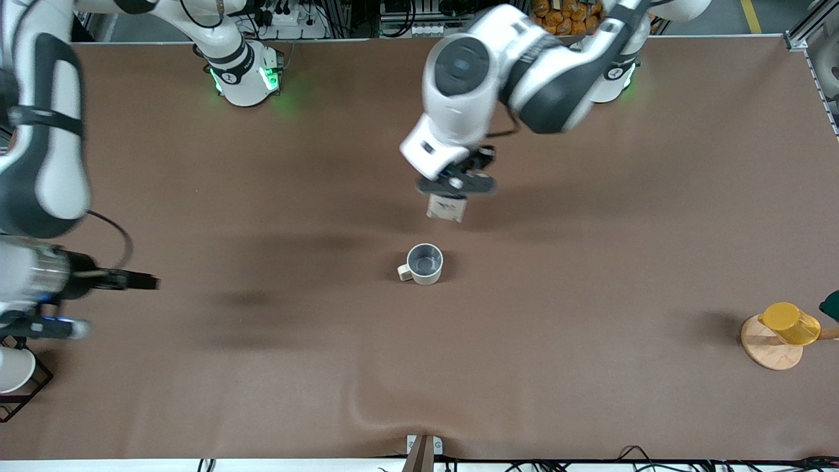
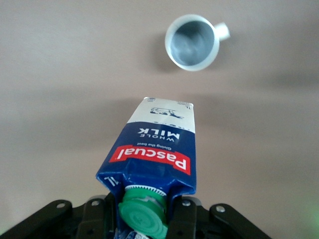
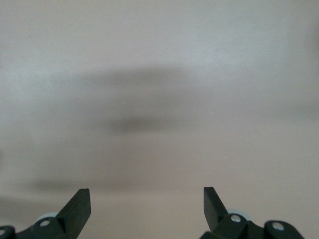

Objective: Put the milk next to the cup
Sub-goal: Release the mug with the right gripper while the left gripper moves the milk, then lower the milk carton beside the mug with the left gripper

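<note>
The milk point(image 2: 154, 152) hangs in my left claw point(image 1: 457, 185), clamped by its gable end just under the green cap point(image 2: 143, 214), with the carton's base pointing down at the surface point(image 1: 590, 275). I see it over bare brown cloth a little farther from the front camera than the cup point(image 1: 423, 263), and it does not touch the cup. In the left wrist view the red label band and the words "whole milk" read clearly, and the cup point(image 2: 192, 42) sits well apart from the carton's base. The surface is one wide brown sheet, rumpled into a low fold near the edge closest to the front camera. Along the edge where the arm bases stand I see frames, cables and a crate of orange packets. The cup stands upright, grey inside, and I see nothing in it; its small handle points toward the right arm's end of the surface. At the left arm's end a yellow cup point(image 1: 790, 323) lies tilted on a round wooden stand point(image 1: 768, 346). At the right arm's end a white cup point(image 1: 14, 369) sits in a black wire rack point(image 1: 29, 387). My right claw point(image 1: 141, 281) moves over bare surface at its own end, its fingers point(image 3: 77, 209) spread apart and holding nothing.
</note>
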Motion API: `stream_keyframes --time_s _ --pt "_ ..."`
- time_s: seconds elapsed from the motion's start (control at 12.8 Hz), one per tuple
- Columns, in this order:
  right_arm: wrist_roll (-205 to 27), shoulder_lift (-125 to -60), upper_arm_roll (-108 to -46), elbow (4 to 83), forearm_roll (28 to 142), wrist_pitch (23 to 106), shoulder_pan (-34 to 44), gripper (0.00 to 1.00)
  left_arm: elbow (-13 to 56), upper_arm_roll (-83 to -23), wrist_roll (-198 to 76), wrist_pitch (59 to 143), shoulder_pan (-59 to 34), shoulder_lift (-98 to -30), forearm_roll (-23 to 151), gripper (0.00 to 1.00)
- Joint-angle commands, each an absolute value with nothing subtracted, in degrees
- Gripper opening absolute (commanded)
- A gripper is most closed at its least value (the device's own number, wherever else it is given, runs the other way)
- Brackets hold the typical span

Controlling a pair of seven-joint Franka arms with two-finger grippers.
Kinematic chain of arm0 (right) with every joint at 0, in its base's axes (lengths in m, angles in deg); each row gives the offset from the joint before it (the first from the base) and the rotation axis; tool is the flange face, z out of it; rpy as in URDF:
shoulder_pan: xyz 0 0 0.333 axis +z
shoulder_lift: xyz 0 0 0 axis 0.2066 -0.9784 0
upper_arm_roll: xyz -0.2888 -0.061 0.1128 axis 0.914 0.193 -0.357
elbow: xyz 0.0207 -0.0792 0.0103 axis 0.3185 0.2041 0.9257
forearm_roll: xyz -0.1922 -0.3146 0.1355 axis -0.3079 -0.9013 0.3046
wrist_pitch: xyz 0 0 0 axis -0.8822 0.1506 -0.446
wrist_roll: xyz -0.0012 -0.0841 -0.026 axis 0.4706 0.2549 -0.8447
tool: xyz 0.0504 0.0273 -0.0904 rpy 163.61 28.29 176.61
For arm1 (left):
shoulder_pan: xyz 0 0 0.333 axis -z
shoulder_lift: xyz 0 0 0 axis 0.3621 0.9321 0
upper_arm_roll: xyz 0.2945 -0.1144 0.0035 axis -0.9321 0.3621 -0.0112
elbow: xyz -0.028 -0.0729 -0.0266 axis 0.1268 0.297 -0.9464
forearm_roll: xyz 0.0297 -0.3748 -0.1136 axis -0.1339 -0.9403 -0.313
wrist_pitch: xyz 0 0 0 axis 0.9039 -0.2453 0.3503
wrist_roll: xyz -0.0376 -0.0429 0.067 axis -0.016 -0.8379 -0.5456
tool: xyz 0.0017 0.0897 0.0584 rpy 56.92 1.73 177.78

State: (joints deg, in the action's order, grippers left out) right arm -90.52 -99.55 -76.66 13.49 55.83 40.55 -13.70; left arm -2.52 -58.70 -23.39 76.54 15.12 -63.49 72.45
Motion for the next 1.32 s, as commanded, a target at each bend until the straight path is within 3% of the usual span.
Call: stream_keyframes --time_s 0.0,0.39,0.54,0.86,1.25 --pt "-98.0 -91.7 -78.2 20.4 54.7 39.0 -18.6 1.00 -3.3 -59.8 -22.3 79.5 18.1 -60.8 72.0 0.00" --pt "-91.7 -72.9 -78.8 36.7 54.3 39.3 -17.7 1.00 -3.4 -60.2 -20.8 86.4 18.5 -54.7 72.2 0.00" --pt "-90.4 -69.2 -78.7 40.3 54.3 39.3 -16.4 1.00 -3.4 -60.4 -19.7 88.3 18.5 -53.4 72.7 0.00" --pt "-90.3 -67.1 -79.0 41.9 53.6 40.2 -15.5 1.00 -3.7 -66.0 -16.8 88.8 21.3 -53.2 73.0 0.00" --pt "-85.6 -67.1 -79.0 42.1 49.7 40.9 -11.7 1.00 -3.7 -66.7 -17.0 90.7 21.7 -51.2 73.0 0.00"
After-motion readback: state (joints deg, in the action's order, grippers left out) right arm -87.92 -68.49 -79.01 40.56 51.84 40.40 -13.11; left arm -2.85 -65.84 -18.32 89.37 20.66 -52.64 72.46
